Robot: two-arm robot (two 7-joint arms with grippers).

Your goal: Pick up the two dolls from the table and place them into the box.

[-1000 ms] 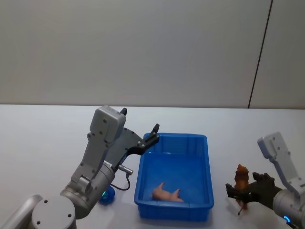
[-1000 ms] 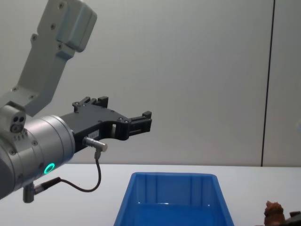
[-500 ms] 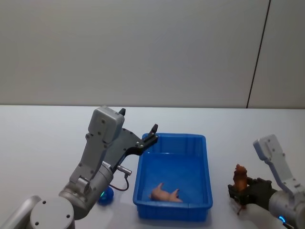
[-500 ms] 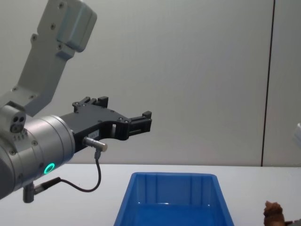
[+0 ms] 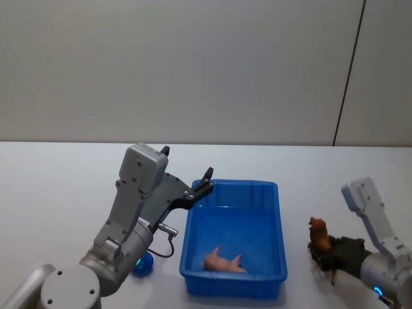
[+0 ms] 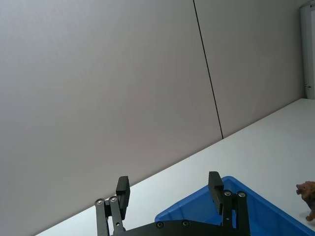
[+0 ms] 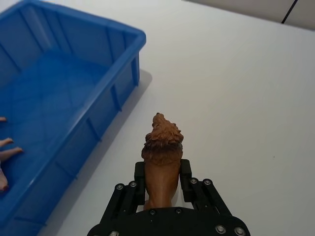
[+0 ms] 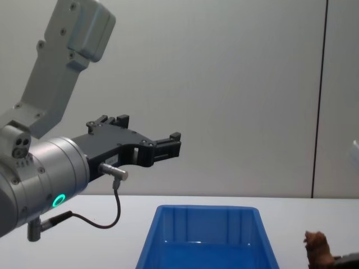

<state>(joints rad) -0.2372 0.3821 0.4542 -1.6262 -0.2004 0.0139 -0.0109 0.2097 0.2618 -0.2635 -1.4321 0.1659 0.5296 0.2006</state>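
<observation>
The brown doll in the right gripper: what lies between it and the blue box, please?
A bare stretch of white table separates the brown doll from the box, per the right wrist view.

**Looks like a robotics lab**

Plain grey panelled wall [image 5: 193, 64] with one dark vertical seam [image 5: 348, 71], a flat white table [image 5: 58, 187] running up to it, and a grey metal robot arm [image 5: 138, 187] with a glowing green status ring [image 8: 58, 199] reaching over it. Pretty much a test bench, if you ask me.
</observation>
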